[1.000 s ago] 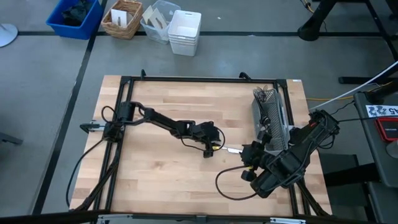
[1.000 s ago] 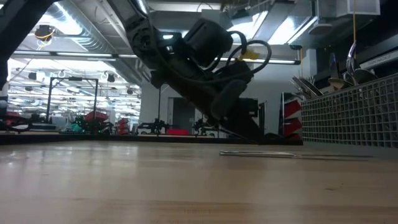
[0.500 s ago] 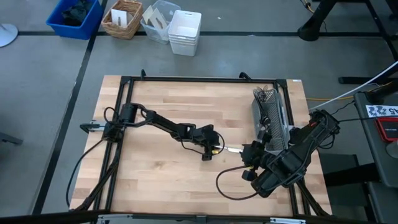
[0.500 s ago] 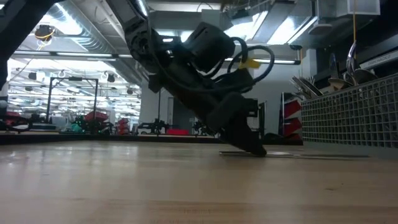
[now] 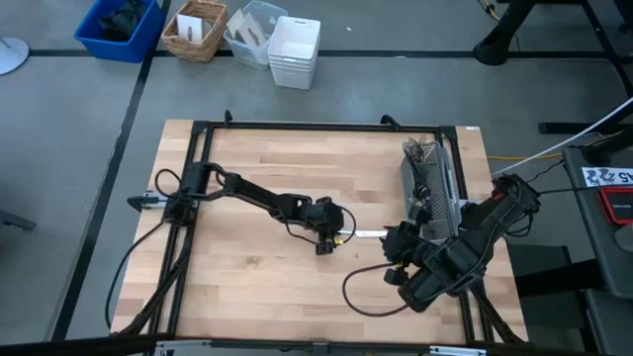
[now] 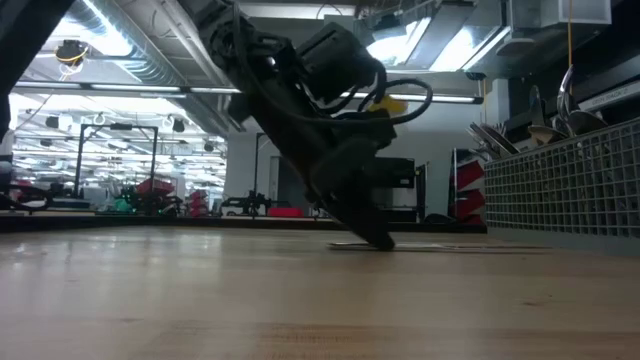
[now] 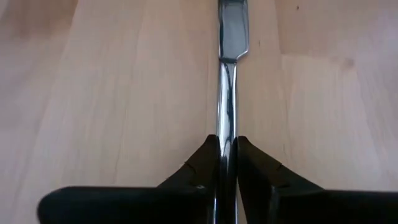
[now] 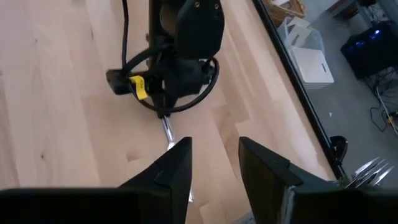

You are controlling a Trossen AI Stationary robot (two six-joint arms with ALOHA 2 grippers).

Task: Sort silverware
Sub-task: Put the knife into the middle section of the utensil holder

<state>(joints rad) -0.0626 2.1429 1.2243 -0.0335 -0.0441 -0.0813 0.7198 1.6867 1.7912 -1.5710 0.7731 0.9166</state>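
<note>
Left wrist view shows the left gripper (image 7: 227, 163) clamped on a slim shiny steel table knife (image 7: 228, 93), blade running straight ahead of the fingertips, while the right gripper (image 8: 213, 163), fingers apart, waits farther off.

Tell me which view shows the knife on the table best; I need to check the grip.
The left wrist view: the knife fills the frame, with the left gripper shut on its handle. The high view shows only a thin sliver. The low view shows it edge-on. The right wrist view shows a short stub.
</note>
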